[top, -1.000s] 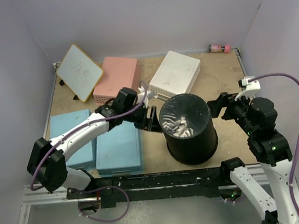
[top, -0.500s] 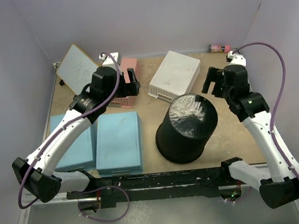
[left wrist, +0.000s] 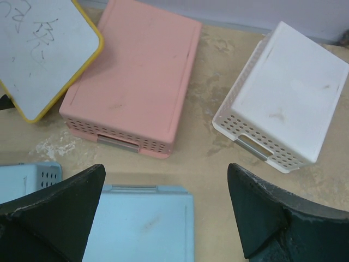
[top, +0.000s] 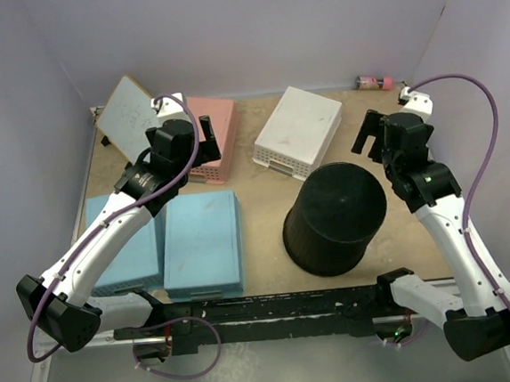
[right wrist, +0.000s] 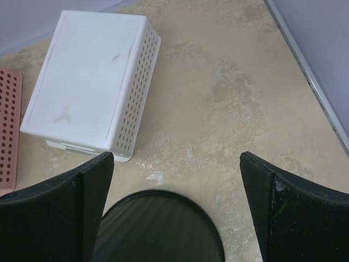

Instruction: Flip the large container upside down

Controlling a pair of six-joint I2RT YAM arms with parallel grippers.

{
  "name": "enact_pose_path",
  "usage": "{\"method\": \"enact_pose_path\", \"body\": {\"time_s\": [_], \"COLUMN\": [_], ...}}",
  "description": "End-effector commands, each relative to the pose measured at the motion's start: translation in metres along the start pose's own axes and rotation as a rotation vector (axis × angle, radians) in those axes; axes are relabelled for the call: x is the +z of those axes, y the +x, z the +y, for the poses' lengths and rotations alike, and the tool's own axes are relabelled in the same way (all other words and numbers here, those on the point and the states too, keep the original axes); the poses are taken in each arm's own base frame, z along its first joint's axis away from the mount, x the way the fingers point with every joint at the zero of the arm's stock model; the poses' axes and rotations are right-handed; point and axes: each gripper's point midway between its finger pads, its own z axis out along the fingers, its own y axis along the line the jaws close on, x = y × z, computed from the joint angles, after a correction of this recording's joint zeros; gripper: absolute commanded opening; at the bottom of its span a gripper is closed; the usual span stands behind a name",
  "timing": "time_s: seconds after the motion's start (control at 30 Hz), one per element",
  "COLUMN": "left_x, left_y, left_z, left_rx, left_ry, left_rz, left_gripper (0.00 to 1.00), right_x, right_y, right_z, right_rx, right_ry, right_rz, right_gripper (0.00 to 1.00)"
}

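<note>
1. Left hand [top: 208, 146] first: spread wide, clasping nothing, raised over the pink basket [top: 217, 114] at the back left, well apart from the bucket [top: 336, 218].
2. Right hand [top: 373, 136] likewise: fingers parted, empty, up at the back right, near the bucket but not touching.
3. Differs from a second ago: then pressed to the bucket from both sides, now let go and drawn back.
4. Bucket: stands alone on the counter [top: 382, 113], toward the front, just before the white basket [top: 299, 132] and right of the blue baskets [top: 201, 240].
5. Shows a plain dull black round face upward, where half a second ago something glinted there; also sits a little further right than then.
6. Reads as closed bottom up and mouth down, so the flip looks done.
7. Cannot tell whether fully at rest: the slight lean may be only the camera's angle.
8. From the right wrist, only a dark ribbed curve of the bucket [right wrist: 158, 229], low between the fingers, with the white basket, a bit of the pink one and bare counter around.
</note>
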Motion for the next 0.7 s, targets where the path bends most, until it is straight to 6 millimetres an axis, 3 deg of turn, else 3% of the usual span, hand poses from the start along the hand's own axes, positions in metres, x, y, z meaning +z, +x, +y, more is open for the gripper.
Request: {"method": "enact_pose_path", "body": {"time_s": [0.0, 0.1, 0.17, 0.23, 0.3, 0.37, 0.5, 0.67], "left_x": [-0.006, -0.006, -0.006, -0.006, -0.007, -0.006, -0.006, -0.008], "left_y": [-0.024, -0.020, -0.018, -0.016, -0.014, -0.010, -0.007, -0.006], "left_z": [0.002, 0.001, 0.001, 0.001, 0.001, 0.001, 0.000, 0.000], "left_rx": [-0.043, -0.034, -0.028, -0.025, -0.027, -0.025, -0.026, -0.028], "left_ry": [-0.026, -0.020, -0.015, -0.011, -0.006, 0.000, 0.010, 0.013], "left_rz": [-0.069, -0.056, -0.045, -0.037, -0.035, -0.029, -0.023, -0.018], "left_gripper": [0.91, 0.91, 0.91, 0.91, 0.91, 0.91, 0.90, 0.90], "right_x": [-0.004, -0.018, -0.040, -0.056, -0.061, -0.050, -0.032, -0.029], "right_y": [-0.011, -0.009, -0.009, -0.002, 0.007, 0.029, 0.054, 0.062], "right_z": [0.005, 0.046, 0.071, 0.085, 0.090, 0.085, 0.080, 0.084], "right_rx": [0.028, -0.025, -0.078, -0.087, -0.088, -0.094, -0.102, -0.102], "right_ry": [-0.027, -0.294, -0.500, -0.631, -0.693, -0.679, -0.651, -0.673], "right_rz": [-0.038, -0.033, -0.073, -0.091, -0.112, -0.098, -0.077, -0.057], "right_gripper": [1.00, 1.00, 1.00, 1.00, 1.00, 1.00, 1.00, 1.00]}}
